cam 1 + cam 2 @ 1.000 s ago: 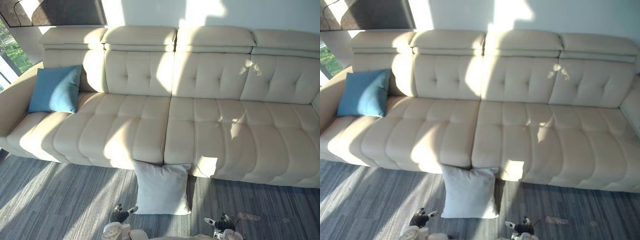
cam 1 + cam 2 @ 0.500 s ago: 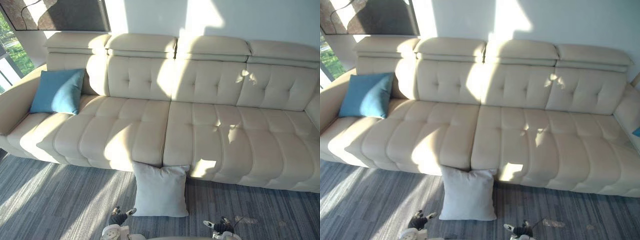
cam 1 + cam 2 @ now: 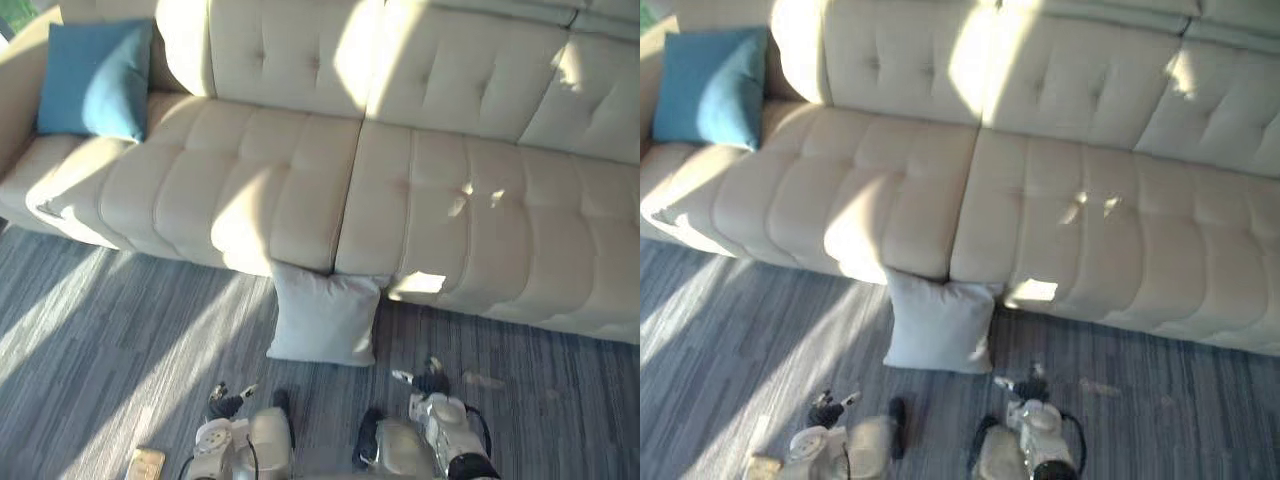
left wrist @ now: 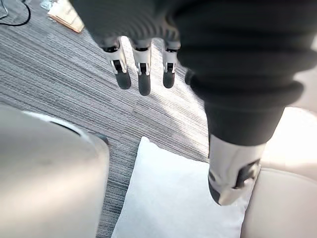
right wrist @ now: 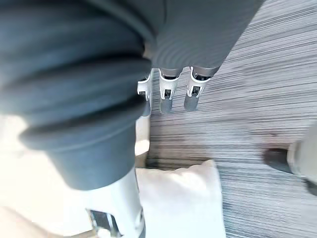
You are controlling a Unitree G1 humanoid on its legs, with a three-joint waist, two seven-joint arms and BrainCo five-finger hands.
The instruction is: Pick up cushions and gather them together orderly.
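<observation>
A white cushion (image 3: 322, 318) stands on the grey floor, leaning against the front of the cream sofa (image 3: 300, 190) near its middle seam. A blue cushion (image 3: 92, 80) rests upright in the sofa's far left corner against the armrest. My left hand (image 3: 229, 404) hangs low over the floor, a little short of the white cushion and to its left, fingers (image 4: 141, 69) straight and holding nothing. My right hand (image 3: 429, 381) hangs just right of the white cushion's lower corner, fingers (image 5: 168, 94) relaxed and empty. The white cushion (image 4: 183, 198) lies past the left hand's thumb.
Grey striped carpet (image 3: 110, 330) runs along the sofa's front. A small tan object (image 3: 146, 465) lies on the floor at the lower left. The sofa's seats between the blue cushion and the right end are bare.
The camera has tipped downward and come nearer, so the sofa's top and the wall have left the picture. Both hands show further up in the picture. The cushions have not moved.
</observation>
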